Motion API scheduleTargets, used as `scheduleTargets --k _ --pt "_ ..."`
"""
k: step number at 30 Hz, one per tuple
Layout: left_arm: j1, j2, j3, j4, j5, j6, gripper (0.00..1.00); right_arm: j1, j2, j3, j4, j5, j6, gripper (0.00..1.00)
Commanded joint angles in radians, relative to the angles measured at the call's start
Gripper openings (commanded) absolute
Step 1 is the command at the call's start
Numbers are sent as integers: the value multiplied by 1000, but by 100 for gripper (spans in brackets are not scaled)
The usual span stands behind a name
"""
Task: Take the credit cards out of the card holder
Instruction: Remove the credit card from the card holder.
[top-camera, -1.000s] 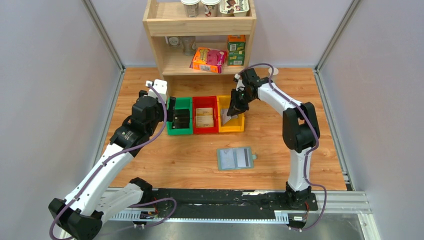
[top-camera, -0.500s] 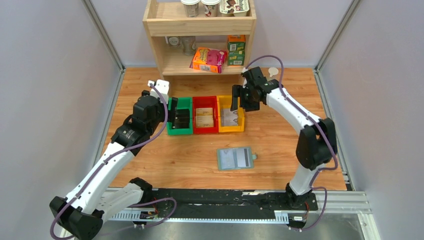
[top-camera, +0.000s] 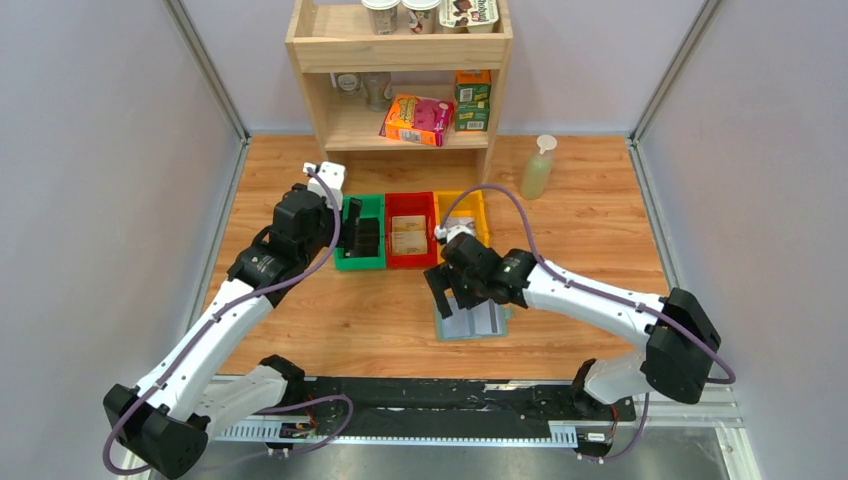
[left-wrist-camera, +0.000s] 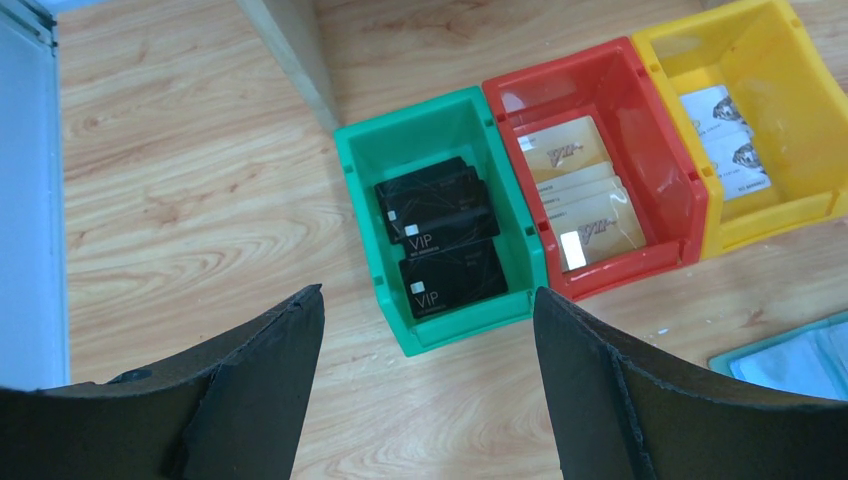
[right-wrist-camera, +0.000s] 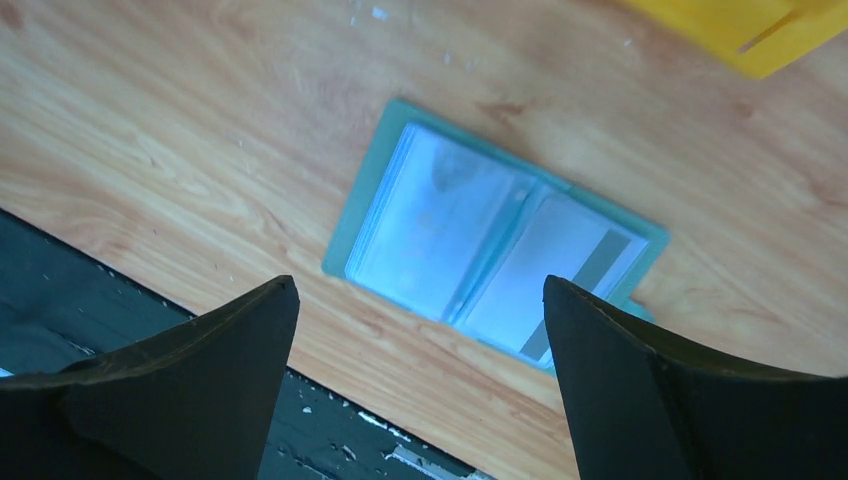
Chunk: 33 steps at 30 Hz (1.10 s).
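Nearest lies the card holder (right-wrist-camera: 440, 215), opened flat on the wood-grain table (top-camera: 330, 320). It has a grey-green cover and pale blue, translucent slotted leaves. Its right-hand leaf holds one striped card (right-wrist-camera: 570, 270), light-faced with a dark band along one edge. The left leaf looks cloudy, and its contents cannot be made out. The right gripper (right-wrist-camera: 418, 285) hangs over the holder, fingers spread wide with nothing between them. It is not touching the holder.

Farther back three open-topped plastic bins stand side by side, walls touching.
- The green bin (left-wrist-camera: 360, 180), on the left, contains overlapping black cards (left-wrist-camera: 450, 275), two marked "VIP" in pale letters.
- The red bin (left-wrist-camera: 650, 100), in the middle, contains gold cards (left-wrist-camera: 585, 215) with script lettering too small to read.
- The yellow bin (left-wrist-camera: 800, 60), on the right, contains white cards (left-wrist-camera: 730, 140) bearing a gem-like emblem.

The left gripper (left-wrist-camera: 428, 295) is poised above the green bin, its jaws parted and empty.

Beyond and to the right stands a pale green bottle (top-camera: 537, 170). At the far wall a wooden shelf unit (top-camera: 400, 60) carries an orange-and-pink box (top-camera: 418, 118), stacked green cartons (top-camera: 472, 100) and cups (top-camera: 420, 12) on top.
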Motion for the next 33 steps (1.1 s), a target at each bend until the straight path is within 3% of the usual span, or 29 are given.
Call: scheduleTargets --k 1,5,9,16,21,33 --pt "4 11 28 -2 51 -20 84 98 -3 -52 94 85 56 94" --pt "-18 17 32 -17 116 -75 84 139 50 -81 118 102 84 91" --pt "-108 17 28 -59 128 -164 84 138 100 -101 137 114 102 88" --pt "-251 -9 -140 2 183 -432 82 138 169 -125 146 127 120 84" --pt "-327 24 -215 64 197 -537 82 135 172 -141 156 120 122 78" --pt "-351 133 -327 208 254 -690 77 81 158 -204 192 59 133 68"
